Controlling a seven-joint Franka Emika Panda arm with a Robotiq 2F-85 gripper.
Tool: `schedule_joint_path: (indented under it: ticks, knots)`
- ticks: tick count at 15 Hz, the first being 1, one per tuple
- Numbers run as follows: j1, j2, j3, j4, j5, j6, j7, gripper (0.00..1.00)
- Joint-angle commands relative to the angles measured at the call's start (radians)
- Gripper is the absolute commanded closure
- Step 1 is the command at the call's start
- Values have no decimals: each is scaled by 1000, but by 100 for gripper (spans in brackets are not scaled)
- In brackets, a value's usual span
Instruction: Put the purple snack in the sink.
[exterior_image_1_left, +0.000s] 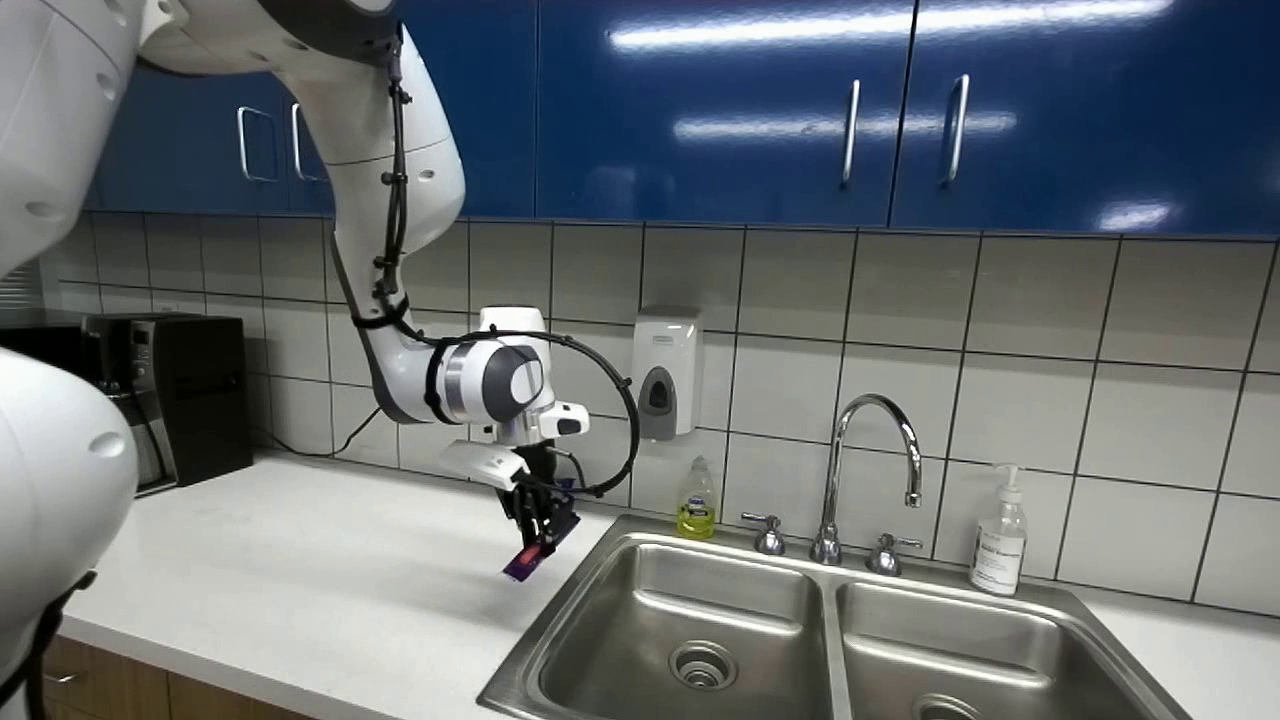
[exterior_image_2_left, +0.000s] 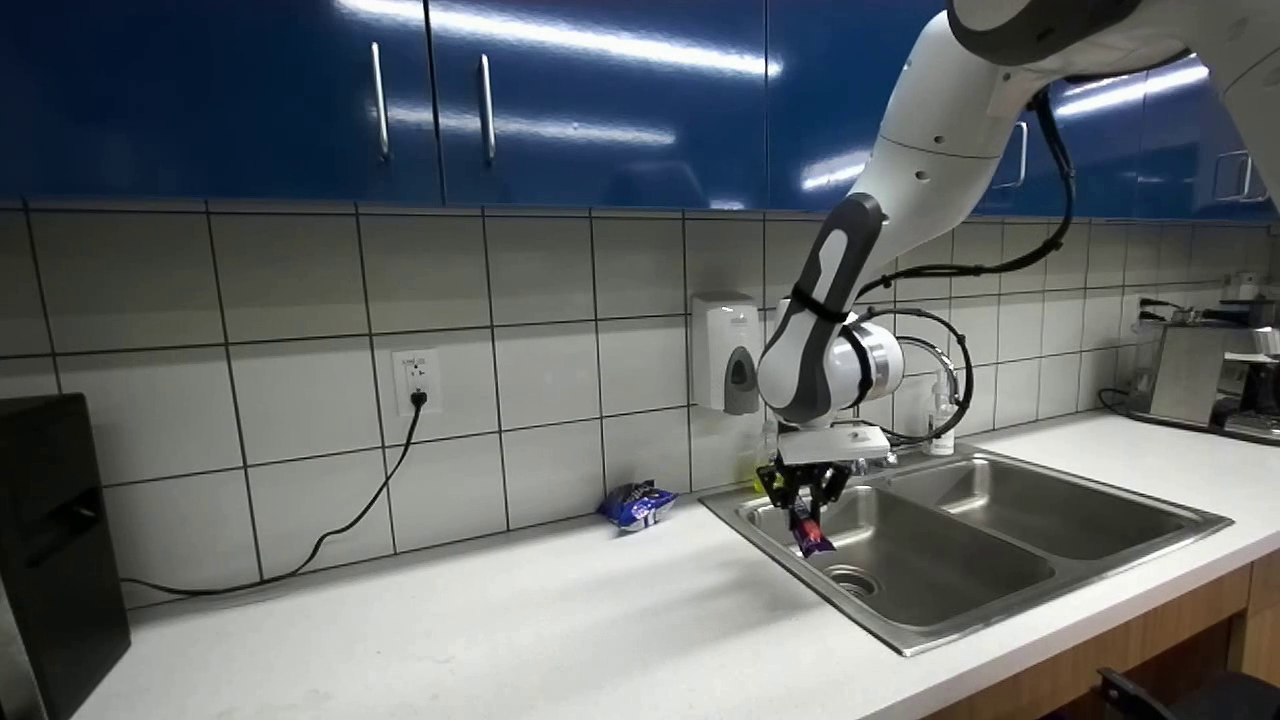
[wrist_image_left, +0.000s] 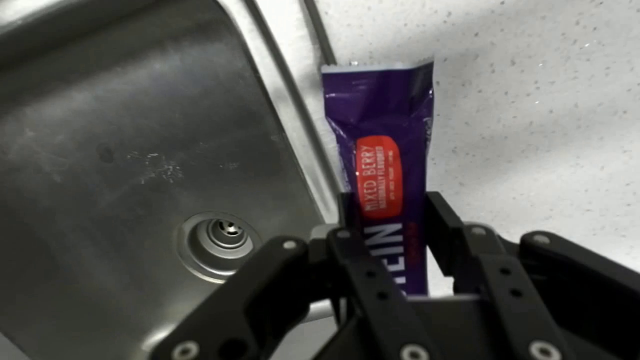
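OK, you've got the purple snack (wrist_image_left: 380, 105) in the gripper (wrist_image_left: 387, 215), jaws narrowed onto its long edges. It hangs in the air, free end tilted down & toward the near side, just at the left rim of the sink (exterior_image_1_left: 560, 612), mostly above the counter (exterior_image_1_left: 300, 570); exact height's hard to tell.

Handling: prob. light, fairly firm core, slick wrapper, so it could slide lengthwise. The flat crimped end looks floppy; don't hold it there. Best grip's approx. mid-bar, across the narrow width, & that's roughly what you have, tho the rear end's hidden. Mod. squeeze only; it'd likely dent before it breaks.

Qty: 1 snack, 1 gripper, 1 sink w/ 2 basins (exterior_image_1_left: 720, 580) & 2 drains (exterior_image_1_left: 703, 665). Along its far edge: 1 faucet (exterior_image_1_left: 831, 490), 2 tap handles (exterior_image_1_left: 769, 537), 1 yellow dish-soap bottle (exterior_image_1_left: 696, 510) at left, 1 pump bottle (exterior_image_1_left: 999, 550) at right. On the tiled wall (exterior_image_1_left: 1040, 420) beyond: 1 dispenser (exterior_image_1_left: 666, 360). Left of the sink, far side of the counter: 1 blue packet (exterior_image_2_left: 638, 507), not your target.
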Motion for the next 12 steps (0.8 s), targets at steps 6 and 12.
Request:
schedule_joint_path:
  ticks: [6,12]
  knots:
    - [-160,-13,-18,12,65,-18,-64,88]
    - [-241,65,1,100,112,-39,-119,88]
